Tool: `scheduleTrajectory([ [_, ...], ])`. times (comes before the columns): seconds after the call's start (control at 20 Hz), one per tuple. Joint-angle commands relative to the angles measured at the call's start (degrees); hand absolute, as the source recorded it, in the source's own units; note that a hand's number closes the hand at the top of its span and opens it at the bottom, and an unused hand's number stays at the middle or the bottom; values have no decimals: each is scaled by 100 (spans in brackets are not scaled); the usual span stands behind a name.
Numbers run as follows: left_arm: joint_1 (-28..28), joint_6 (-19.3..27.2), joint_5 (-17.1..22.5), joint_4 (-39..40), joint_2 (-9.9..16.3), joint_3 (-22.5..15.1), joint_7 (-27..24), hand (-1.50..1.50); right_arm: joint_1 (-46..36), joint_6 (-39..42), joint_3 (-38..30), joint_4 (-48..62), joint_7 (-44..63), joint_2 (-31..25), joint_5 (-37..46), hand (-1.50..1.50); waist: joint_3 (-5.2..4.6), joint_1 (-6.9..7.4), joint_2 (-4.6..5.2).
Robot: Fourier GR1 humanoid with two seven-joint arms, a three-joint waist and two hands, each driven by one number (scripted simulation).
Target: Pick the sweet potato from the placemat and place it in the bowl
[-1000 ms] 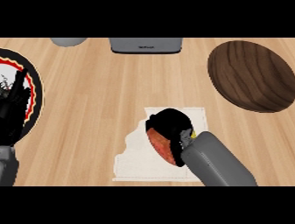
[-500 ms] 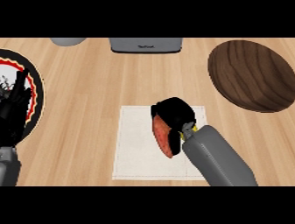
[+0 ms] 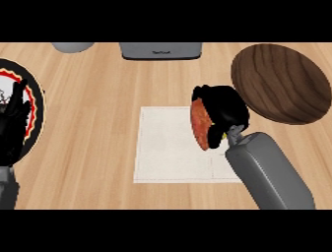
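My right hand (image 3: 223,109) is shut on the orange sweet potato (image 3: 200,127), whose long side shows to the left of the curled fingers. Hand and sweet potato are over the upper right part of the white placemat (image 3: 170,150), close to the left rim of the dark wooden bowl (image 3: 281,82). Whether the sweet potato still touches the mat I cannot tell. The bowl sits at the upper right of the counter. My left hand (image 3: 5,130) rests open at the left edge, fingers up.
A black plate with a red and white rim (image 3: 24,93) lies at the far left, partly behind my left hand. A grey appliance (image 3: 159,49) and a grey round object (image 3: 72,47) stand along the far edge of the wooden counter.
My right hand has carried the sweet potato up and to the right, from the middle of the placemat toward the bowl. The placemat's rumpled left edge has flattened. The left hand stayed put.
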Motion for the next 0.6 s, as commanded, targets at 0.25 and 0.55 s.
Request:
scheduleTrajectory([
  [0.25, 53, 79, -88, -56, -122, -55, 10, 0, -420, -287, -938, -2204, 914, -218, 100, 150, 2, -24, -13],
  [0.55, -83, -83, -23, -97, -134, -55, 183, 0, -495, 352, -1732, -2894, 1273, -450, -295, 150, 3, 58, 19],
])
